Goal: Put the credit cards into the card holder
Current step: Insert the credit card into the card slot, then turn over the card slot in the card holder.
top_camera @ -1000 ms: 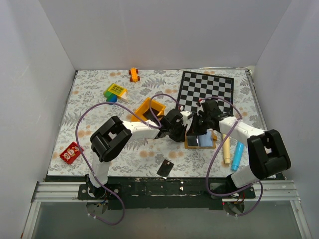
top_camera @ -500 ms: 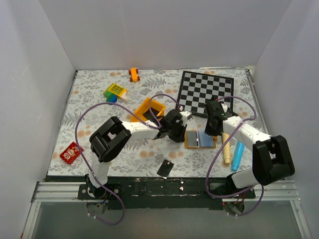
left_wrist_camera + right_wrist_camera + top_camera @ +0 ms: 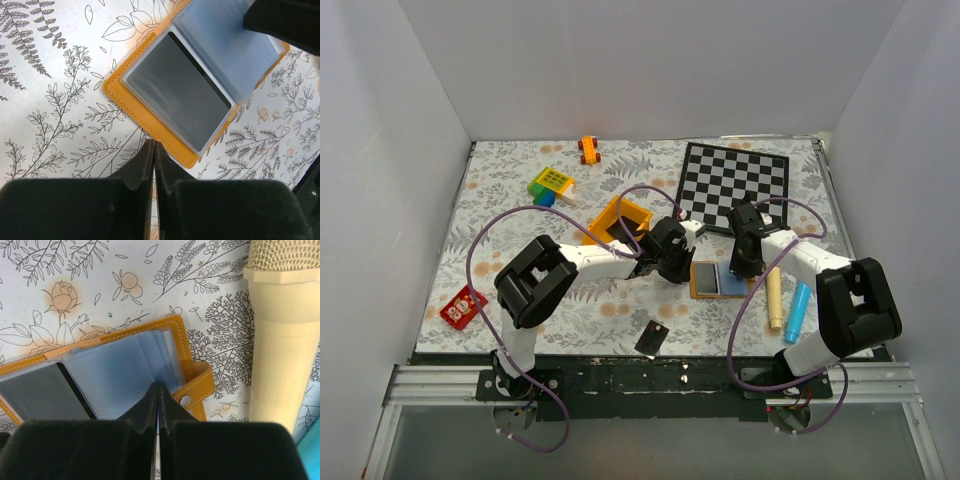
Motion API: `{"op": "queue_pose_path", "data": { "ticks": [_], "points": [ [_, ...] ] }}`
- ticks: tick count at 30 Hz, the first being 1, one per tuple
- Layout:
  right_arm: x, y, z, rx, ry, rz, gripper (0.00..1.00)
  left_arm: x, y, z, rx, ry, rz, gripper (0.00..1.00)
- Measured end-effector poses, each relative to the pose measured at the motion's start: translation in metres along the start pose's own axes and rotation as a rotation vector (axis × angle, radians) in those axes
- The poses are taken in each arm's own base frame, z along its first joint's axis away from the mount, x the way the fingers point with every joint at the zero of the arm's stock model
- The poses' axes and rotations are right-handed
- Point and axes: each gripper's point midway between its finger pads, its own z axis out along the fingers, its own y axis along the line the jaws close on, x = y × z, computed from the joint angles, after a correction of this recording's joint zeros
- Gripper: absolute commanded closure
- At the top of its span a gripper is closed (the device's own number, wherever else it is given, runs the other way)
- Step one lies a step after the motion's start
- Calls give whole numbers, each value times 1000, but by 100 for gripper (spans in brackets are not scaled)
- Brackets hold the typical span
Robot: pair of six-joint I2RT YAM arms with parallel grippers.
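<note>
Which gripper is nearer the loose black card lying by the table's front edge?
Left. The left gripper sits beyond the credit card, at the card holder's left edge; the right gripper is farther off, over the card holder's right half.

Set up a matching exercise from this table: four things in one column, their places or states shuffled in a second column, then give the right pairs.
Things:
1. card holder
2. loose credit card
3. chequered board
4. cream microphone

Places or states:
A. on the far right part of the table
B. lying open, clear sleeves showing
C. right beside the blue marker
D. alone by the near edge

Pairs: 1-B, 2-D, 3-A, 4-C.
</note>
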Motion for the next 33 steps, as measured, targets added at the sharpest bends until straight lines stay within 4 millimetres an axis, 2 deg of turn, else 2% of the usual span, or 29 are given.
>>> {"op": "queue_pose_path", "data": {
  "ticks": [7,17,33],
  "points": [
    [2,7,2,-36,14,-12,99,0,-1,0,4,1,0,100],
    [3,13,1,-68,24,-13,99,-10,-8,1,30,-17,4,100],
    [0,40,-6,-218,33,-19,99,-1,-5,10,34,9,-7,100]
  ]
}}
